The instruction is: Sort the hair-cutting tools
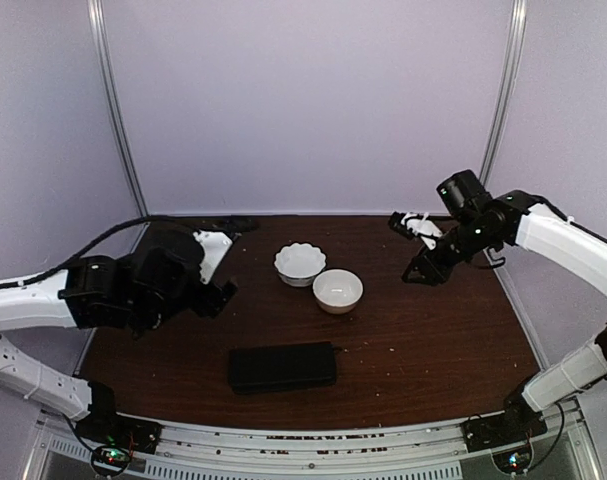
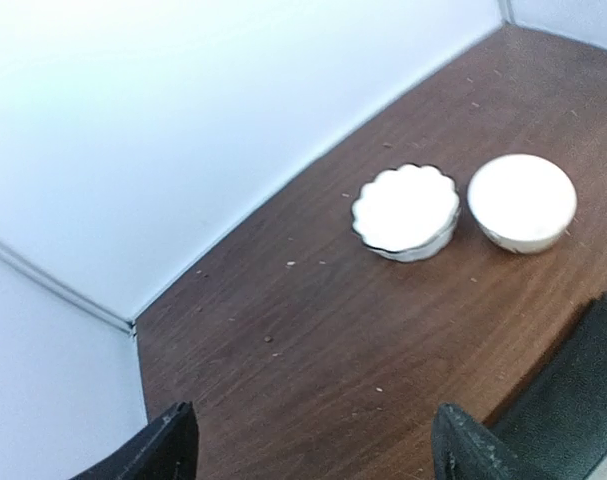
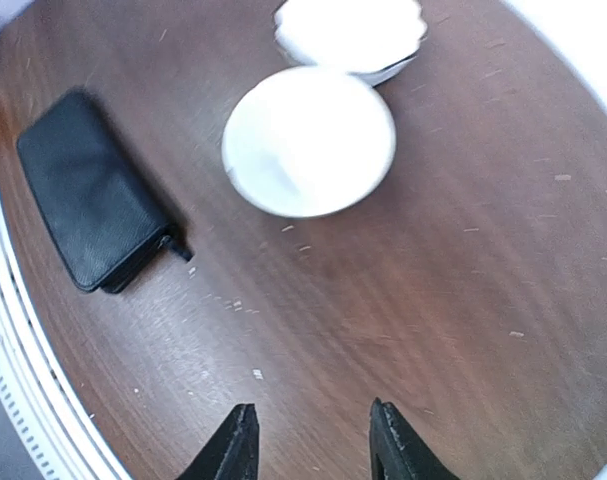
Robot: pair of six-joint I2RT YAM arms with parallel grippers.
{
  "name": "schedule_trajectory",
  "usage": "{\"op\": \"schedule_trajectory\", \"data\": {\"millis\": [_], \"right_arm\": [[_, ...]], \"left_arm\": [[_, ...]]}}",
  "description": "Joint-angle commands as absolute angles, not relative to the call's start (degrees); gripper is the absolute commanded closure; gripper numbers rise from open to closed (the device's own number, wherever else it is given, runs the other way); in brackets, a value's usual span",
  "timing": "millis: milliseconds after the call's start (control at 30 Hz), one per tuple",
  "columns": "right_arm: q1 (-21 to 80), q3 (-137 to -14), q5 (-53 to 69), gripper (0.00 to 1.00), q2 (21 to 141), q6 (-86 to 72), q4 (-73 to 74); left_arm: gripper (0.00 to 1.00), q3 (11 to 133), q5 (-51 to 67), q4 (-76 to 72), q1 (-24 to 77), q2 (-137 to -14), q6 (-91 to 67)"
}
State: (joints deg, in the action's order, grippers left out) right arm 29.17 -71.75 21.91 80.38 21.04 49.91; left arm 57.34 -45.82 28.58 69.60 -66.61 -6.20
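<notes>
The left claw [image 2: 313, 418] hangs over the surface [image 1: 433, 350], left of and beyond the black case [image 1: 283, 367], jaws wide apart with nothing between them. The right claw [image 3: 313, 412] hangs right of and beyond the case, jaws partly apart, holding nothing. Beyond the case stand the scalloped bowl [image 1: 299, 262] and the plain bowl [image 1: 337, 290], side by side. The hair-cutting tools cannot be made out in any view.

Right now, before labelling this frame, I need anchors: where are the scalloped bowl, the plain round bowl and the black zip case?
scalloped bowl [image 2: 404, 208], left wrist view, bare inside.
plain round bowl [image 3: 308, 140], right wrist view, bare inside.
black zip case [image 1: 283, 367], top external view, middle of its top face.
</notes>
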Motion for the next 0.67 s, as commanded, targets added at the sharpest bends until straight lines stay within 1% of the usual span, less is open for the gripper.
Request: {"op": "schedule_trajectory", "data": {"millis": [0,67,100,133,167,200,233,300,400,467,533,633], "right_arm": [[22.77,-71.13,21.46,0.61,69.64,18.1,45.49],[18.64,-67.27,24.26,0.61,65.26,15.6,40.6],[16.61,-65.02,25.99,0.6,63.02,14.09,37.76],[14.8,-62.15,26.8,0.55,60.46,12.46,34.7],[13.21,-59.17,25.56,0.37,57.84,10.3,31.46],[11.7,-56.18,22.86,0.07,55.23,8.08,27.59],[10.59,-53.31,20.02,0.01,52.75,6.74,24.65],[9.53,-49.5,16.23,0.0,49.73,6.33,20.53],[9.49,-48.33,11.74,0.0,50.12,2.92,17.59],[9.3,-47.17,9.24,0.0,49.99,0.22,15.2],[8.43,-45.58,12.13,0.0,49.34,1.71,14.07],[7.22,-44.19,14.67,0.0,50.52,2.56,14.64]], "left_arm": [[0.12,57.09,-45.47,28.38,61.07,-57.17,-2.11],[0.03,56.1,-43.44,28.13,55.73,-54.41,-2.29],[0.02,55.34,-42.1,28.25,52.5,-53.56,-2.58],[0.02,54.5,-41.11,28.44,49.54,-52.95,-3.23],[0.02,53.49,-40.25,28.36,46.39,-52.44,-4.08],[0.02,52.35,-38.46,27.89,42.54,-51.86,-4.71],[0.02,50.76,-36.91,26.84,40.12,-51.05,-5.44],[0.02,47.45,-37.12,23.77,36.77,-49.05,-7.61],[0.02,41.59,-46.78,18.76,35.98,-45.91,-13.75],[0.02,39.05,-48.57,17.67,35.95,-45.45,-15.18],[0.02,38.28,-49.59,18.5,35.97,-45.47,-16.22],[0.02,39.1,-54.12,19.46,35.99,-44.46,-15.58]]}}
